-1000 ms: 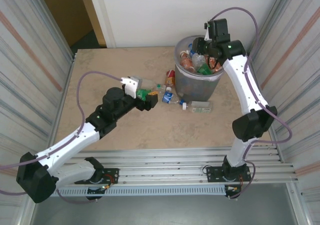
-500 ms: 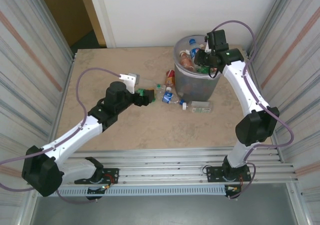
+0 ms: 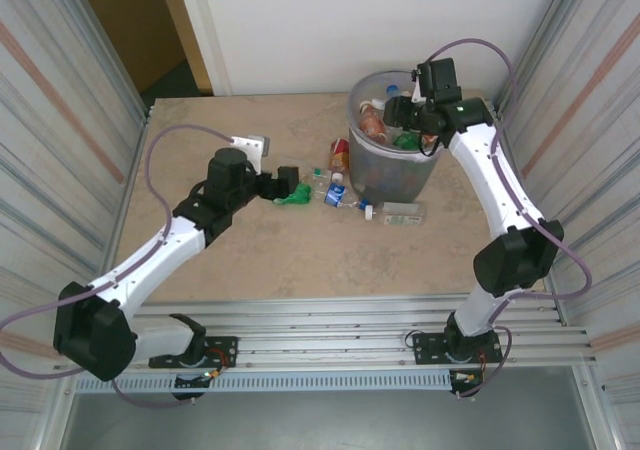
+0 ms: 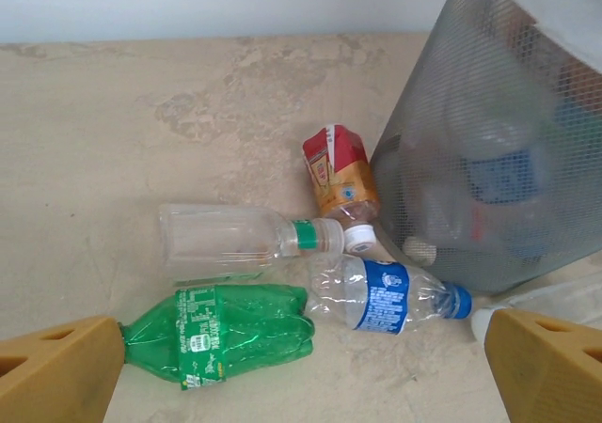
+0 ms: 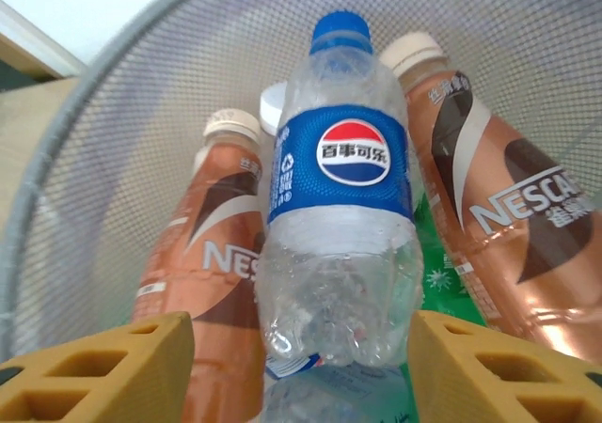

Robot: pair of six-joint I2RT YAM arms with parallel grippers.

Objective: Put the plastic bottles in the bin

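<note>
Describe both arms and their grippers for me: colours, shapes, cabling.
Left arm and right arm match: white tubular links and bulky black joints. A lilac cable loops loosely along each. Left gripper and right gripper are black, with blocky mustard-yellow fingers showing rectangular hollows.

Bright, even light with faint shadows; the bin (image 4: 451, 113) looks soft-focused in the left wrist view.
</note>
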